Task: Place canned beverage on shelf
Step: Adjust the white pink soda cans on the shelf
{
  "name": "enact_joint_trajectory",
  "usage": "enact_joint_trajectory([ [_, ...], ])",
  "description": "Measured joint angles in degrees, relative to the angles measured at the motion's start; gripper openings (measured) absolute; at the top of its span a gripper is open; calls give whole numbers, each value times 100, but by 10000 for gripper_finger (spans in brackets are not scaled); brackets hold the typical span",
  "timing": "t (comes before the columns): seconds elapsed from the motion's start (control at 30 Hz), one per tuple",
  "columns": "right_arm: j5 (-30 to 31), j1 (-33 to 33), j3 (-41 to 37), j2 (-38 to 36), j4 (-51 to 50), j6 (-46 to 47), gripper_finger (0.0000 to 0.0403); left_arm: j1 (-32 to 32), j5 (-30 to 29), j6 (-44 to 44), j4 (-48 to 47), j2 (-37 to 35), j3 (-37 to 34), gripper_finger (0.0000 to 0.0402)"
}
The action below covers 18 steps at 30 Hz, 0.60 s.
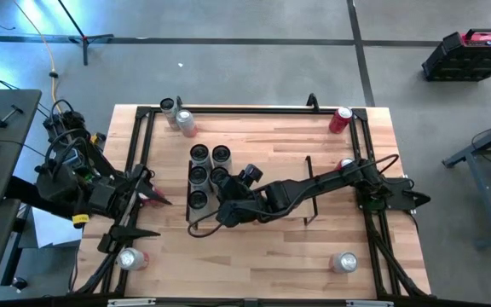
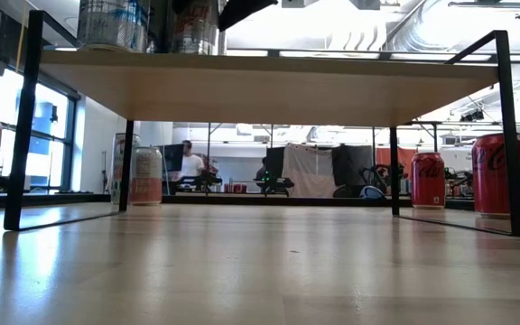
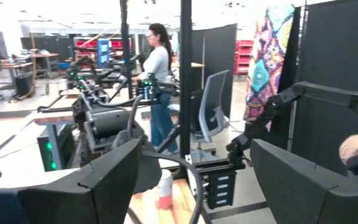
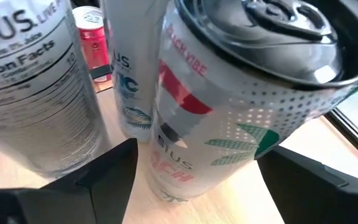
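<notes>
High view: right hand [image 1: 228,203] at frame centre straddles a can [image 4: 229,93] on the shelf [image 1: 262,153], fingers wide, apparently releasing; left hand [image 1: 156,194] waits wide at left.

I see the light-wood shelf [image 1: 262,175] mid-table; 5 cans [image 1: 199,153] upright at its left end, a white Celsius can [image 4: 229,106] beside them.
</notes>
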Motion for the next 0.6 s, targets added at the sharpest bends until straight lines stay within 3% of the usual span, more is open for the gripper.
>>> enact_joint_trajectory([
  [0.6,439,90,127,-13,-195,531,323,11,-77,-6,-25,-93,0,291],
])
